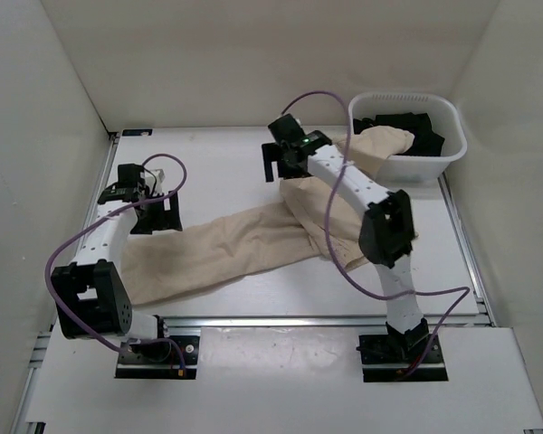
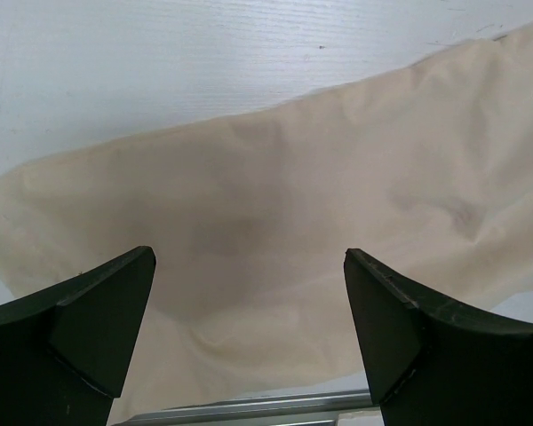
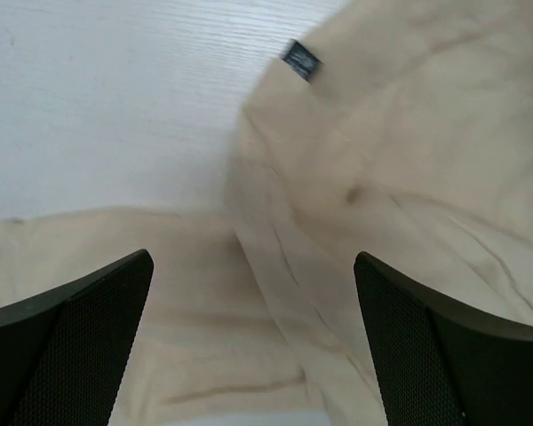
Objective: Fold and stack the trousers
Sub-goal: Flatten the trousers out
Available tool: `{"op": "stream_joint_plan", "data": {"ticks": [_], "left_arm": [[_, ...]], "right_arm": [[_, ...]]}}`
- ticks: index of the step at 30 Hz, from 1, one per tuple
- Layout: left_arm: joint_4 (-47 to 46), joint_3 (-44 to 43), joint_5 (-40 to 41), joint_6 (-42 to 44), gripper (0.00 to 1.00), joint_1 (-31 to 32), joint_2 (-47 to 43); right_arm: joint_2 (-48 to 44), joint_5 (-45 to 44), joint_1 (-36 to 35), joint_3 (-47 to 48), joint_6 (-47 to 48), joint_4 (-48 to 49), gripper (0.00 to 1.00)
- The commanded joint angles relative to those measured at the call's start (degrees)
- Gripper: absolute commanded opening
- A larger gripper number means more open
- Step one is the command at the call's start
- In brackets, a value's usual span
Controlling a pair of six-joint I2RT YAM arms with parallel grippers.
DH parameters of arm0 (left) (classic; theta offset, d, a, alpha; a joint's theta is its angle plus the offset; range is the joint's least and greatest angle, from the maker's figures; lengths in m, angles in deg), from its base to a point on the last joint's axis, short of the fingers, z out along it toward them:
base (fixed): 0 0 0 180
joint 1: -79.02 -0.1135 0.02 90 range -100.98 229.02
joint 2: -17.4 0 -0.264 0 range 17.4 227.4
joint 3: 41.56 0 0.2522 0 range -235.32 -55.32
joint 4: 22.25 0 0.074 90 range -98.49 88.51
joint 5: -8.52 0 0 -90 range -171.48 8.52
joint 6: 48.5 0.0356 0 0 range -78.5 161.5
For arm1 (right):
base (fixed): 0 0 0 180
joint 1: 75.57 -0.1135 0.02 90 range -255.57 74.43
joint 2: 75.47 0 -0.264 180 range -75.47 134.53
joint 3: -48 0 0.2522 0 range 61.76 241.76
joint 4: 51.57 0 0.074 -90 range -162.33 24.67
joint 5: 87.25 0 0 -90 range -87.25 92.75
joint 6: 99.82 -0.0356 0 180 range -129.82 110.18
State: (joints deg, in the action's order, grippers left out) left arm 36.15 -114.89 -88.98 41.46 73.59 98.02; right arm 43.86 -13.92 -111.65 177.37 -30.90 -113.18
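The beige trousers [image 1: 244,244] lie spread across the table, one end at the near left, the other draped up toward the white basket. My left gripper [image 1: 156,215] is open above the left end of the cloth [image 2: 275,222], nothing between its fingers. My right gripper [image 1: 284,163] is open and hovers over the bunched waist part [image 3: 382,204], where a small dark label [image 3: 301,59] shows. Neither gripper touches the cloth.
A white basket [image 1: 439,158] stands at the back right with dark clothes [image 1: 407,127] inside; the trousers' far end [image 1: 380,143] leans on its rim. Aluminium rails edge the table's near side [image 2: 249,406]. White walls enclose the table.
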Motion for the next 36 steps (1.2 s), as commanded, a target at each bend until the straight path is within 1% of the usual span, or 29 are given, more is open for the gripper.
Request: {"op": "stream_joint_plan", "data": {"ticks": [1,4,6,7,8,9,10,11,12,15,16,17,18,19,20,21,22,23,25,27,28,29,30,31,32,33,34,35,36], "left_arm": [[0.8,-2.5,-0.1,0.0,1.0,-0.1,-0.4],[1.4,-1.8,-0.1,0.0,1.0,-0.7,-1.1],[1.4,-0.5,-0.1,0.0,1.0,-1.2,-2.3],[1.4,-0.5,0.6,0.0,1.0,-1.2,-2.3],[1.4,-0.5,0.6,0.0,1.0,-1.9,-2.8],[1.4,-0.5,0.6,0.0,1.0,-1.9,-2.8],[1.4,-0.5,0.6,0.0,1.0,-1.9,-2.8],[1.4,-0.5,0.6,0.0,1.0,-1.9,-2.8],[1.9,-0.5,0.6,0.0,1.0,-2.4,-3.4],[1.9,-0.5,-0.1,0.0,1.0,-3.2,-3.5],[1.9,-1.0,-0.1,0.0,1.0,-3.7,-3.5],[1.9,-1.8,-1.0,0.0,1.0,-4.2,-3.5],[1.9,-2.3,-2.1,0.0,1.0,-5.5,-3.5],[2.5,-3.3,-2.1,0.0,1.0,-6.1,-3.5],[2.6,-4.0,-2.9,0.0,1.0,-6.1,-3.5],[2.6,-4.5,-3.0,0.0,1.0,-7.0,-3.5],[2.6,-5.6,-3.6,0.0,1.0,-7.5,-2.9],[2.6,-6.3,-4.4,0.0,1.0,-7.5,-2.4],[2.6,-8.2,-6.5,0.0,1.0,-7.5,-1.3],[2.6,-10.2,-7.6,0.0,1.0,-7.5,0.0],[2.6,-11.4,-8.2,0.0,1.0,-7.5,1.5],[3.2,-13.7,-8.2,0.0,1.0,-7.5,2.3],[3.2,-14.9,-8.2,0.0,1.0,-6.9,3.2],[3.2,-16.0,-8.2,0.0,1.0,-5.9,4.8],[3.2,-17.9,-8.2,0.0,1.0,-5.1,5.6],[3.9,-18.6,-8.2,0.0,1.0,-4.2,6.3],[3.9,-19.3,-8.2,0.0,1.0,-3.1,7.0],[4.5,-19.8,-8.2,0.0,1.0,-0.5,8.2],[4.5,-20.6,-8.2,0.0,1.0,1.0,8.8]], "right_arm": [[8.7,0.6,0.4,9.1,2.7,-0.3,0.98],[15.3,0.6,0.4,11.1,1.4,0.3,0.98],[18.2,-1.2,-0.2,11.8,-0.8,-2.4,0.98],[18.7,-2.2,-0.7,11.8,-1.5,-3.3,0.88],[18.7,-2.2,-0.8,11.0,-2.0,-3.8,0.74],[18.2,-2.8,-0.8,10.2,-2.6,-3.8,0.55],[17.4,-2.8,-2.0,7.3,-2.6,-3.8,0.3],[14.7,-2.8,-2.6,5.7,-2.6,-3.1,0.0],[13.2,-2.8,-3.3,4.5,-1.7,-2.6,0.0],[5.1,5.0,-8.6,1.3,5.1,0.2,0.0],[2.4,7.0,-13.5,0.7,8.1,2.0,0.0],[-2.6,9.3,-16.4,0.7,11.1,2.0,0.0],[-4.9,12.2,-21.7,0.1,16.6,2.5,0.0],[-7.0,19.1,-24.2,-0.5,18.5,2.5,0.0],[-10.7,21.1,-26.3,-1.1,19.8,2.5,0.0],[-12.2,18.0,-29.8,-1.8,19.8,2.0,0.0],[-13.8,14.5,-30.5,-2.4,19.8,0.6,0.0],[-13.9,13.3,-30.5,-2.4,19.8,-3.0,0.0],[-14.0,15.1,-29.1,-2.9,21.5,-7.1,0.0],[-12.0,15.6,-29.1,0.6,23.5,-14.6,0.0],[-8.9,15.6,-29.1,2.8,24.9,-17.8,0.07],[-7.4,15.1,-29.1,5.1,24.9,-23.3,0.17],[-6.4,13.9,-29.1,4.5,25.6,-24.9,0.35],[-6.4,11.9,-29.1,2.9,25.1,-25.5,0.85],[-6.4,9.5,-29.1,0.7,24.1,-25.5,0.97],[-7.6,6.8,-29.1,-2.2,22.3,-23.1,0.99],[-11.3,1.0,-28.5,-9.3,17.6,-20.7,0.99],[-13.8,-0.7,-28.0,-13.3,15.3,-18.0,0.99],[-19.5,-0.7,-26.3,-17.1,13.0,-12.1,0.99]]}}
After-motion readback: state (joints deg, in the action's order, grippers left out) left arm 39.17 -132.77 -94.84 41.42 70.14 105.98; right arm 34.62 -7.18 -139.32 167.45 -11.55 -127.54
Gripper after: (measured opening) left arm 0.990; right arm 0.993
